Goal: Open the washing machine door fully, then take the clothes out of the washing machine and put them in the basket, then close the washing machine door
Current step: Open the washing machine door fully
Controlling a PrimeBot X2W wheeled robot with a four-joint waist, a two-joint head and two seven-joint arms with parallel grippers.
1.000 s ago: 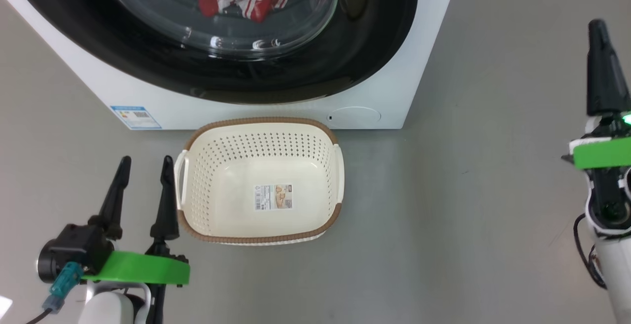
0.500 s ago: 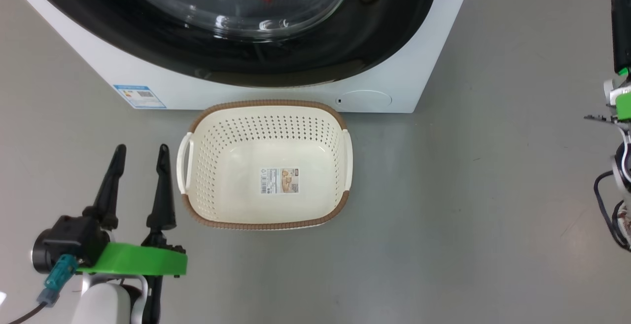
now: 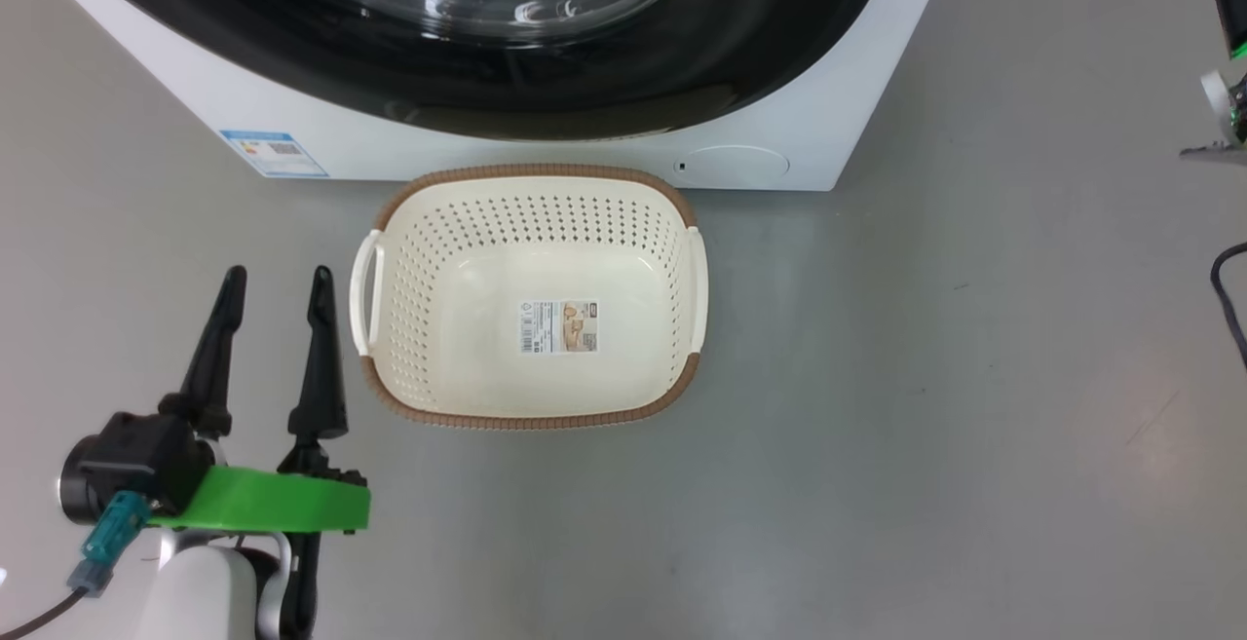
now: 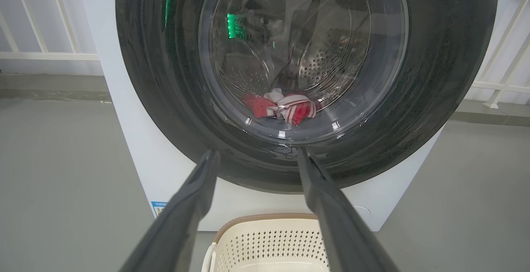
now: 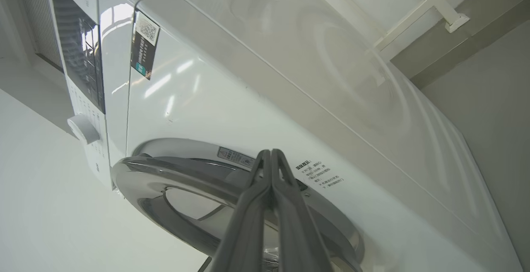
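— Clothes (image 4: pixel 285 106), where are they?
— Low in the drum of the washing machine (image 3: pixel 292 124), behind the washing machine door (image 4: pixel 165 98), which sits ajar.
— And the basket (image 3: pixel 531 177)?
— On the floor, just in front of the machine.
— The grippers?
— Left gripper (image 3: pixel 277 280) hovers beside the basket, fingers spread wide, holding nothing. Right gripper (image 5: pixel 271 156) has its fingers pressed together, empty, tips near the door's rim.

cream perforated basket (image 3: pixel 534 231) brown-rimmed, red-and-white striped clothes (image 4: pixel 285 108)
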